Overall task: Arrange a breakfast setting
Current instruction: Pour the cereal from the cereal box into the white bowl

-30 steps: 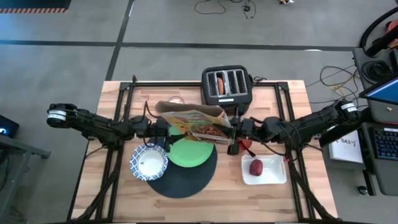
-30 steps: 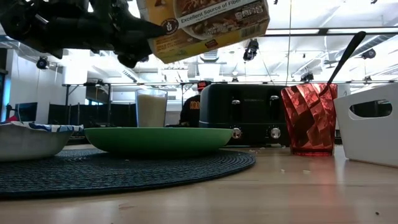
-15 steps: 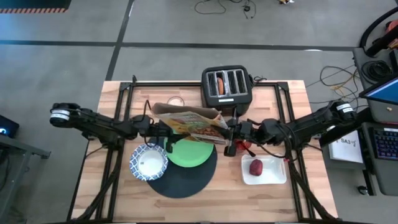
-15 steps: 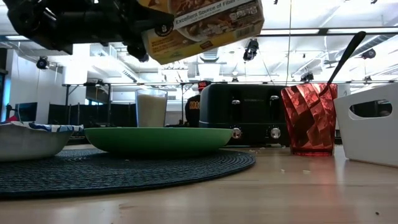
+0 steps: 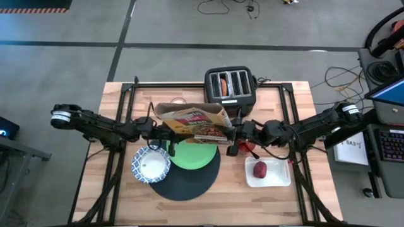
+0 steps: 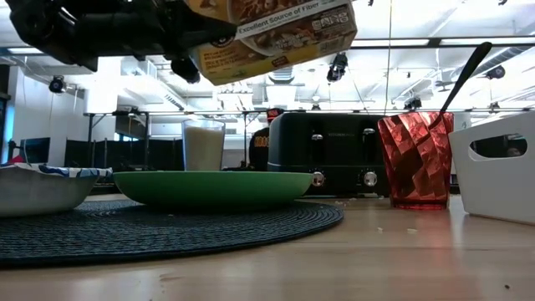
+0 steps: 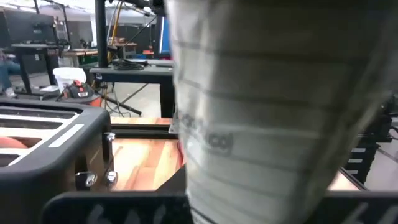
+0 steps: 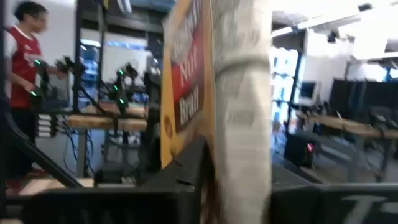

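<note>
A yellow cereal box (image 5: pixel 192 123) hangs above the green plate (image 5: pixel 192 156), between my two grippers. My left gripper (image 5: pixel 165 131) is shut at its left end. My right gripper (image 5: pixel 231 133) is opening at its right end. The plate and a blue-and-white bowl (image 5: pixel 150 165) rest on the round dark placemat (image 5: pixel 186 183). A red cup (image 5: pixel 250 149) with a spoon (image 6: pixel 461 77) in it stands right of the plate. The dark red fruit (image 5: pixel 260 169) lies in a white tray (image 5: pixel 278 180). A bagel (image 5: pixel 222 84) sticks up from a toaster slot. My left gripper is shut at the box's left end (image 5: pixel 169 123), coming level from the table's left. In its wrist view the pale inner bag (image 7: pixel 267 112) fills the picture and hides the place of contact. My right gripper has the box's right end (image 5: pixel 221 129) between its two fingers, level from the table's right. Printed cardboard and pale bag (image 8: pixel 239 155) stand between the fingers. The box is lifted clear over the plate, tilted.
A black toaster (image 5: pixel 229 87) stands at the far edge, and a glass of milk (image 5: pixel 179 101) to its left. A person in red (image 8: pixel 22 56) shows in the room beyond the table. Bare wood lies along the near edge.
My right gripper has kept the box nearly still and is starting to open. The box's left end is at my left gripper, which has shut there. The box stays tilted and clear of the plate.
</note>
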Available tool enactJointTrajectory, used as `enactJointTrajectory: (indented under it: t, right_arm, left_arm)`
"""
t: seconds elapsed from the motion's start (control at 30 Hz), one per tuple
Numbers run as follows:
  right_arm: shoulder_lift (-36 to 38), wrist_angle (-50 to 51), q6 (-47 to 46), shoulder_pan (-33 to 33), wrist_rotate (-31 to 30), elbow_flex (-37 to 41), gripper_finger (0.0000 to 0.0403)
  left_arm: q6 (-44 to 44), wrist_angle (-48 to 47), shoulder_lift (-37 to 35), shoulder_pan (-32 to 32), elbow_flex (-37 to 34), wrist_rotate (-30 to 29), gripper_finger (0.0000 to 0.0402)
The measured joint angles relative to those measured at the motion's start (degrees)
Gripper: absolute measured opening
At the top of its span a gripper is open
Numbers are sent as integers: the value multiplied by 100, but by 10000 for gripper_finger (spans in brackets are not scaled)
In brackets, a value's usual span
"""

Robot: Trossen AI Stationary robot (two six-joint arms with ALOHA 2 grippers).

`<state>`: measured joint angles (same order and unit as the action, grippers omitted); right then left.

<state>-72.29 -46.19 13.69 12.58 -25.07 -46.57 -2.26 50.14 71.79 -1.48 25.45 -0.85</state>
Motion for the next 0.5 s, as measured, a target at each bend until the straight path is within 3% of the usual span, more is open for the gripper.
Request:
enactJointTrajectory:
  t: [0.17, 0.37, 0.5]
  right_arm:
    - [84, 692, -356, 0, -468, -72, 139]
    - [410, 1482, -636, 17, -493, -149, 232]
    - [668, 2114, -854, 43, -487, -181, 274]
  left_arm:
    - [-181, -686, -497, -25, 4, -64, 8]
    - [-120, -1789, -1393, -68, 4, -33, 7]
    - [-142, -3027, -2150, -138, 92, -27, 7]
